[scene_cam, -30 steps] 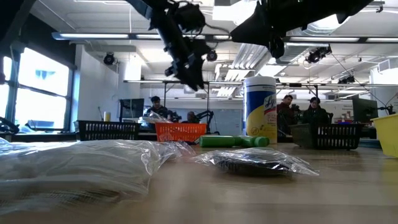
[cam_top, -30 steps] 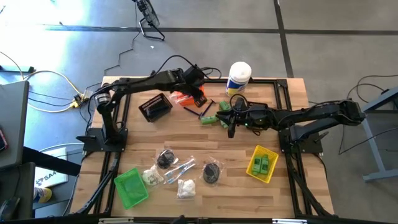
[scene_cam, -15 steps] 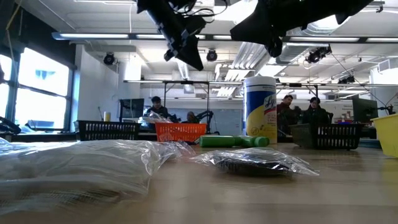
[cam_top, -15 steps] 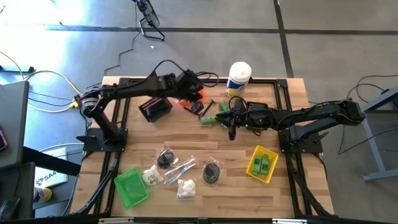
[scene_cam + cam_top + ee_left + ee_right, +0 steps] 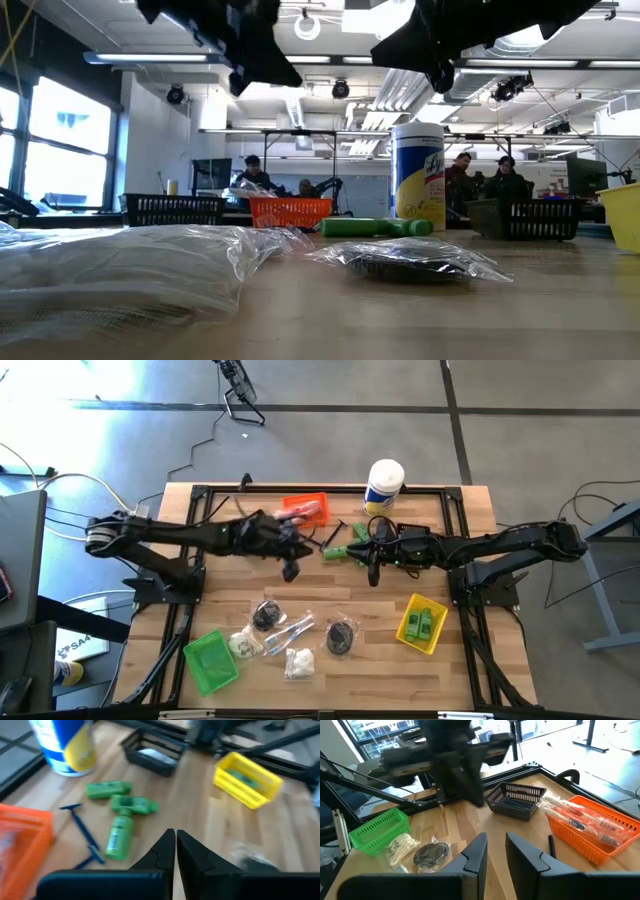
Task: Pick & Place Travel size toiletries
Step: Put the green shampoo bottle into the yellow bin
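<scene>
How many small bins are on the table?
4. Orange bin: far edge, middle. Black bin: left of it, mostly under the left arm. Yellow bin: near side, right. Green bin: near left corner.

We see a wooden tabletop (image 5: 330, 585) with a black frame along its edges. At the far edge: white canister (image 5: 384, 484) with yellow label, orange bin (image 5: 303, 510) holding packets, black bin (image 5: 515, 800) beside it. Mid-tabletop near the far edge: three green mini bottles (image 5: 120, 815) and thin black sticks (image 5: 82, 831). Near right corner: yellow bin (image 5: 421, 623) with green items inside. Near left corner: green bin (image 5: 211, 660). Along the near edge between them: two dark round bundles (image 5: 342, 636), clear-wrapped slim packets (image 5: 288, 631), bags of white puffs (image 5: 298, 662).
</scene>
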`<state>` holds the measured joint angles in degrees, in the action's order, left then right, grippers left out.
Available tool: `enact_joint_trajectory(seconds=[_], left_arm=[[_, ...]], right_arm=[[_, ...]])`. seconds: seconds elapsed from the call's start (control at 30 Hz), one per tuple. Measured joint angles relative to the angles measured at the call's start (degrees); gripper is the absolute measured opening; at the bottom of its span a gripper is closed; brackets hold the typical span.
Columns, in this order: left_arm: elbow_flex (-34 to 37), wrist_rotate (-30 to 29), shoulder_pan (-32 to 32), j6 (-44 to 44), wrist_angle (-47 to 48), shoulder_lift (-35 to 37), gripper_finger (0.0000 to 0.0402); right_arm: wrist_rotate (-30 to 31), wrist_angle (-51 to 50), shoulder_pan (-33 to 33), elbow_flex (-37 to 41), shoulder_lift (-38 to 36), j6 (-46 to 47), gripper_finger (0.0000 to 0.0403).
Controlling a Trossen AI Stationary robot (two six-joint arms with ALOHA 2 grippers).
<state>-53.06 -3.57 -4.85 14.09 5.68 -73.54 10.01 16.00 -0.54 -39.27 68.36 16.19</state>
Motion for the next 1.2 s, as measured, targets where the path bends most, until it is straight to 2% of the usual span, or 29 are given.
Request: enact_joint_trajectory(seconds=[0.3, 0.5, 0.7, 0.8, 0.97, 1.07, 1.2], left_arm=[[3.0, 0.0, 7.7, 1.5, -2.6, 3.1, 0.0014], [3.1, 0.0, 9.1, 3.4, -2.4, 2.8, 0.0014], [3.1, 0.1, 9.0, 13.4, -3.1, 2.8, 0.0014], [3.1, -1.5, 9.6, 10.9, -3.2, 2.8, 0.0014], [3.0, -7.5, 14.4, 3.9, -5.1, 2.8, 0.0013], [3.6, -7.9, 16.9, 2.4, -5.5, 2.8, 0.0004], [8.2, -8.0, 19.0, 2.9, -11.6, 3.2, 0.0002]], right_arm=[[0.3, -0.8, 0.0, 0.0, 0.0, -1.2, 0.0062], [-0.5, -1.2, 0.0, 0.0, 0.0, -1.1, 0.0062], [-4.7, -1.3, 0.0, 0.0, 0.0, -1.0, 0.0062], [-7.2, -1.2, 0.1, 0.0, 0.0, 0.1, 0.0062], [-7.4, -1.7, 0.2, 0.0, 0.0, 1.9, 0.0062], [-6.5, -2.7, 0.2, 0.0, 0.0, 2.2, 0.0062], [-6.5, -3.7, 0.3, 0.0, 0.0, 4.9, 0.0062]])
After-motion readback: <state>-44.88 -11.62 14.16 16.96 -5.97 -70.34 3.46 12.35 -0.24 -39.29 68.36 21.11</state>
